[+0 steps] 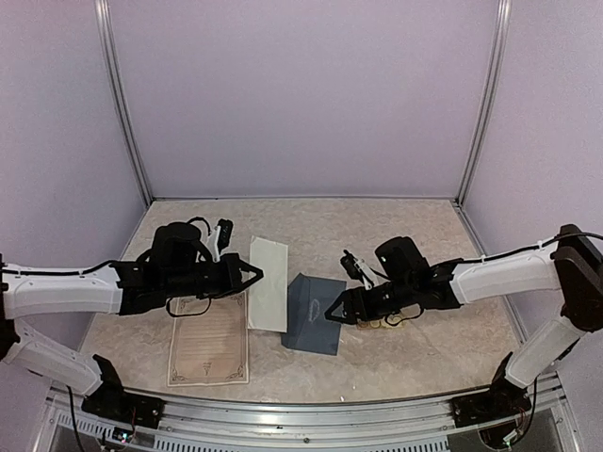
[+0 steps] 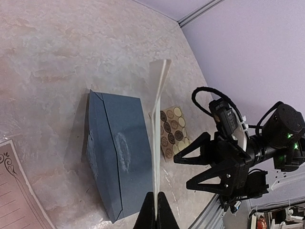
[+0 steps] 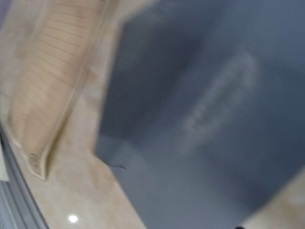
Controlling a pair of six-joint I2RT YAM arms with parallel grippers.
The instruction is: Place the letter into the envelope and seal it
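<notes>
The slate-blue envelope [image 1: 314, 315] lies flat on the table at centre; it also shows in the left wrist view [image 2: 116, 152] and fills the blurred right wrist view [image 3: 205, 119]. My left gripper [image 1: 256, 274] is shut on a folded cream letter [image 1: 268, 282] and holds it just left of the envelope. The left wrist view shows the letter [image 2: 157, 124] edge-on between the shut jaws of the left gripper [image 2: 155, 205]. My right gripper [image 1: 332, 311] is at the envelope's right edge. It shows open and empty in the left wrist view [image 2: 182, 171]. Its fingers are out of the right wrist view.
A decorated lined sheet [image 1: 209, 344] lies flat at the front left, also seen blurred in the right wrist view [image 3: 52, 86]. A small sheet of round stickers [image 2: 172, 131] lies right of the envelope, under my right arm. Lilac walls enclose the table.
</notes>
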